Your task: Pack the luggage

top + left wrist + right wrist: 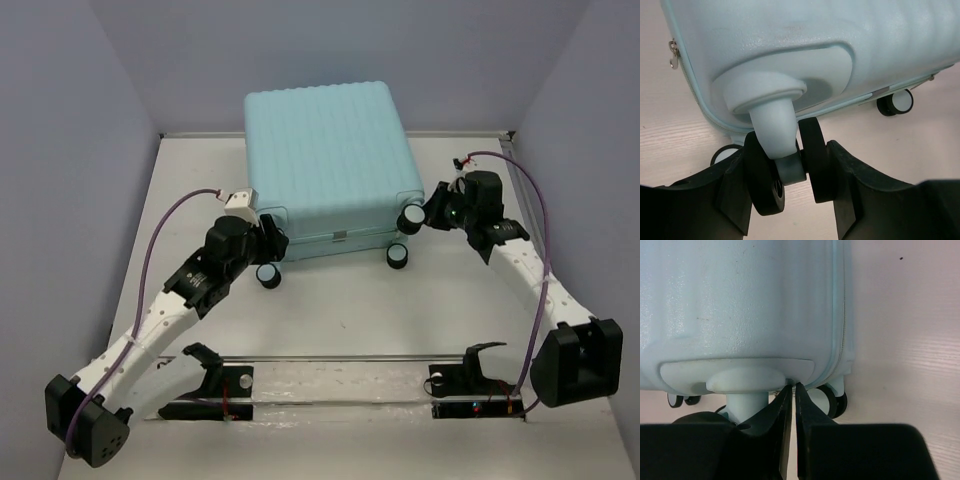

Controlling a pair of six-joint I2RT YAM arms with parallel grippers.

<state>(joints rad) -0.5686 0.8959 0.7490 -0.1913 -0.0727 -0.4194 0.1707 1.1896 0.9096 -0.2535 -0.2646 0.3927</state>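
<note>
Lying flat and closed on the bench [400, 310], the luggage [325, 165] sits toward the far middle, its wheeled end facing the arms. The left gripper [790, 165] straddles a corner spinner wheel [815, 165], its fingers [735, 195] bearing on the twin black discs from either side, so it is pinching that wheel. A caster is about the only graspable feature on a smooth ribbed shell, which likely explains the choice. The right gripper [792, 400] is pressed together with only a sliver of gap and nothing between. Its tips nose against the pale wheel housing [735, 371] at the opposite corner, seemingly to brace or push. With both shells zipped together, I judge the case is being positioned; what is inside cannot be told.
</note>
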